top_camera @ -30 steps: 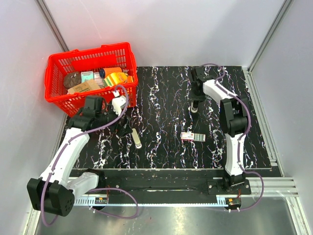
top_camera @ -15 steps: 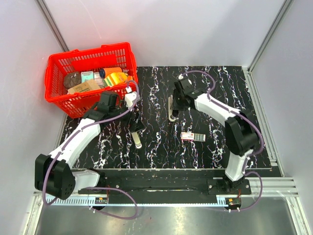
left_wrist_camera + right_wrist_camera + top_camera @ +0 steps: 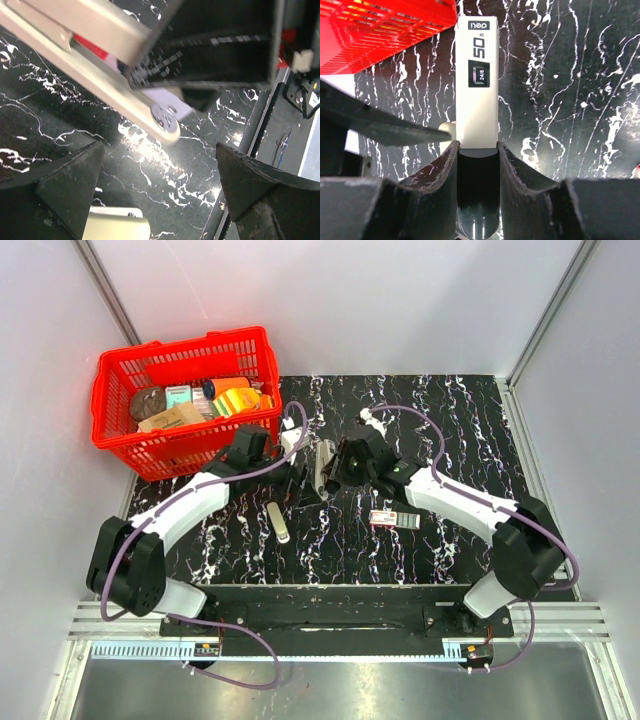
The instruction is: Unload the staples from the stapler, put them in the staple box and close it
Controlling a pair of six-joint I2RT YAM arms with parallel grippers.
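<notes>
I see the stapler [image 3: 322,462], a slim cream bar (printed 50 and 24/8), pinched at one end in the right gripper [image 3: 336,466] over the desk [image 3: 450,420].

The left arm [image 3: 185,508] and right arm [image 3: 452,500] are wearing white shells between black joints, and purple cables [image 3: 410,408] are looping along both. The left gripper [image 3: 160,147] is showing black wedge fingers [image 3: 65,185] in its view's lower corners.

Top view overhead, distant; wrist views close, both sharing stapler [image 3: 477,95].

Robot lab cell, white panel walls [image 3: 350,300], aluminium frame posts [image 3: 106,290], black marbled tabletop [image 3: 480,410], two arms [image 3: 180,508] bolted at its edge
</notes>
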